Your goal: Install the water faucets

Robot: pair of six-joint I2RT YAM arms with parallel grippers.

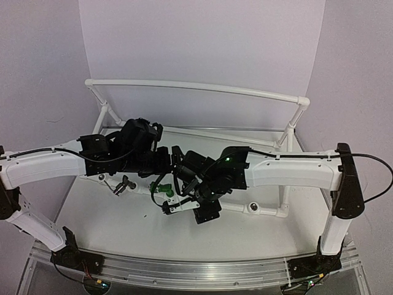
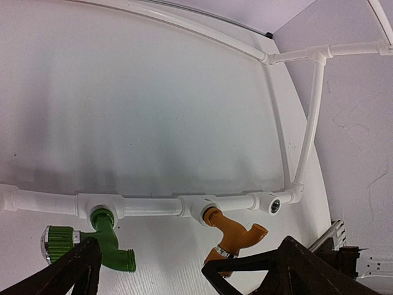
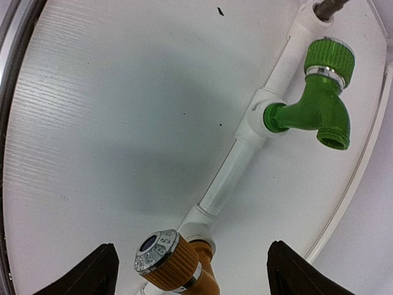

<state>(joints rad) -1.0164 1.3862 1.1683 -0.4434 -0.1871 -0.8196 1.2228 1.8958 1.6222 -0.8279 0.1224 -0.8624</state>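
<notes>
- my right pincer (image 3: 191,263) is hanging released, jaws straddling the gold faucet (image 3: 178,270), not gripping.
- it is sitting in the pipe (image 3: 230,178) socket, knob facing me.
- my left pincer (image 2: 184,261) is gaping, empty.

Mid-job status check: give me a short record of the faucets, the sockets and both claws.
green faucet: seated in a pipe frame socket
brass faucet: seated in the next socket
grey faucet: on the pipe left of the green one, seating unclear
spare socket: open, nothing in it
left claw: open, holding nothing
right claw: open, astride the brass faucet's knob, not gripping
</notes>
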